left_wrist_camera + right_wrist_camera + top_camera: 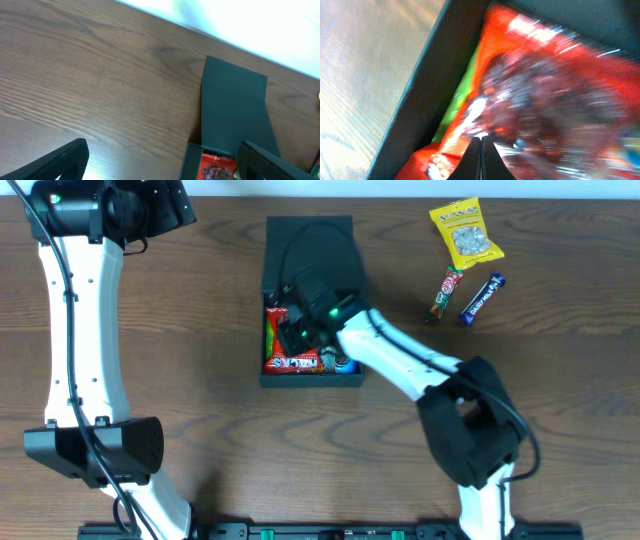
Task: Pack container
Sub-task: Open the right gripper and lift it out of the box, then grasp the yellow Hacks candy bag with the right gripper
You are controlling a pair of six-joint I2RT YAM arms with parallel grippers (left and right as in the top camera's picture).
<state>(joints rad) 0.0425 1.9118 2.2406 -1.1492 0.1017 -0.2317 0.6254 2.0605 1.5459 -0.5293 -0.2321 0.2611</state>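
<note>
dark fingers of the left gripper (pixel 162 150) stand apart at far left; mid-table the one container (pixel 310 380) lies flap open, the right gripper (pixel 481 150) inside it, tips together against a red packet (pixel 545 100). packing looks midway: next comes rising clear for one yellow packet (pixel 466 232), one red-green bar (pixel 447 290) and one blue bar (pixel 481 297), right.

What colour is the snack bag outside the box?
Yellow. The snack bag shows best from overhead.

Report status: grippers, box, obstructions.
Left gripper open, over brown wooden table. Right gripper shut, down in open dark grey-teal cardboard box, at glossy red snack packet. Lid flap back, nothing blocking.
</note>
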